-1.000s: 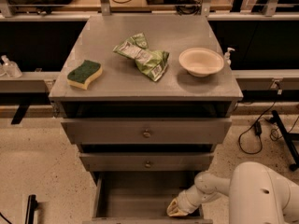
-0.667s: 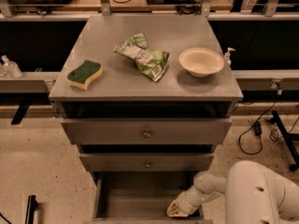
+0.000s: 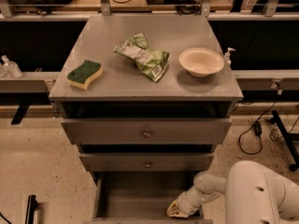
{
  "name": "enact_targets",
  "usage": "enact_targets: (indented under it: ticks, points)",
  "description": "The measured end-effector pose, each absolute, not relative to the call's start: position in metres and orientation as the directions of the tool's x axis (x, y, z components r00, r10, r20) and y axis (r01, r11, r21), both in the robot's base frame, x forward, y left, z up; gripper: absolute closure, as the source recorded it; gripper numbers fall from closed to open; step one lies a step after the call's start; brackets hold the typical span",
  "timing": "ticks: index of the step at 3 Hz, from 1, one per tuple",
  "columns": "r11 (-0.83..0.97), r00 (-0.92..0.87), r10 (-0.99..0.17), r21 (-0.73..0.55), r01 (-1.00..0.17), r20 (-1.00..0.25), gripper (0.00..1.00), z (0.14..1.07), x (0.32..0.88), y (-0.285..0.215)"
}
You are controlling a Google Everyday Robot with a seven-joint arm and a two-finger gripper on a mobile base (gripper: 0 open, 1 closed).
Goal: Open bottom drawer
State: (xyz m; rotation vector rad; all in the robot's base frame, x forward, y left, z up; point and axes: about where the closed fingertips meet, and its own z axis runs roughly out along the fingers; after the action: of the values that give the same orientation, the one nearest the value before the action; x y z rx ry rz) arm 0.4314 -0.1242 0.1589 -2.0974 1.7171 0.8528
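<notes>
Status: bottom drawer (image 3: pixel 135 195) stands out, inside bare | end effector (image 3: pixel 180 210) low at its right front, grip cannot tell | risk: arm (image 3: pixel 208 186) snags rim, skews drawer

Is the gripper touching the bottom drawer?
Cannot tell. Camera view: the gripper sits at the front edge of the open bottom drawer; neither contact nor gap shows plainly.

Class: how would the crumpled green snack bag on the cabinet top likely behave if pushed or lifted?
The snack bag looks creased and crumpled, so probably floppy and light, deforming when grasped. Lying flat on the cabinet top, it would likely slide, not roll. The end effector is down in the open bottom drawer, near its front edge.
</notes>
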Motion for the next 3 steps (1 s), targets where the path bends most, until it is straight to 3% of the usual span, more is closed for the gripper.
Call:
enact_targets:
  ticks: [3]
  points:
    - [-0.241,0.11,-0.783,0.136,-0.961,-0.612,1.0,0.1589,0.4325,-0.1245]
